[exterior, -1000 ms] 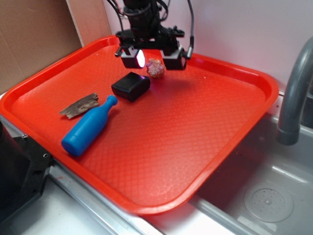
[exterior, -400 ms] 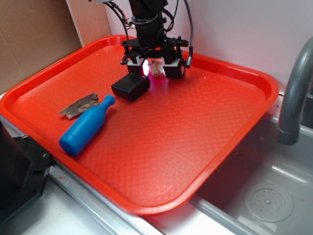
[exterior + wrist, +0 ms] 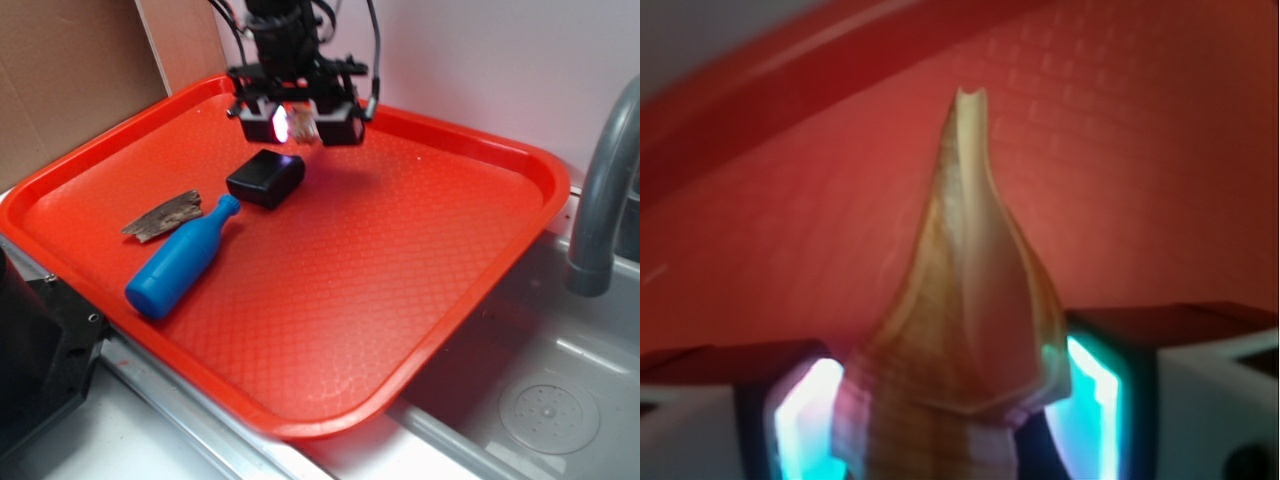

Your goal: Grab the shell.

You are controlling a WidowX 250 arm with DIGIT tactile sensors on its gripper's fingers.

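Exterior view: claw (image 3: pixel 300 123) pinching shell (image 3: pixel 303 124) btwn lit pads, clear of tray (image 3: pixel 470 260), just behind black box (image 3: pixel 265 178). Wrist view: shell (image 3: pixel 960 330) wedged btwn pads. Step: grasp made, lift phase. Next, judged: steady raise w/o slackening grip.

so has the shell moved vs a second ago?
Yes. The shell, clamped in the pincer, is now up off the tray and farther from the black box, which it sat just beside before.
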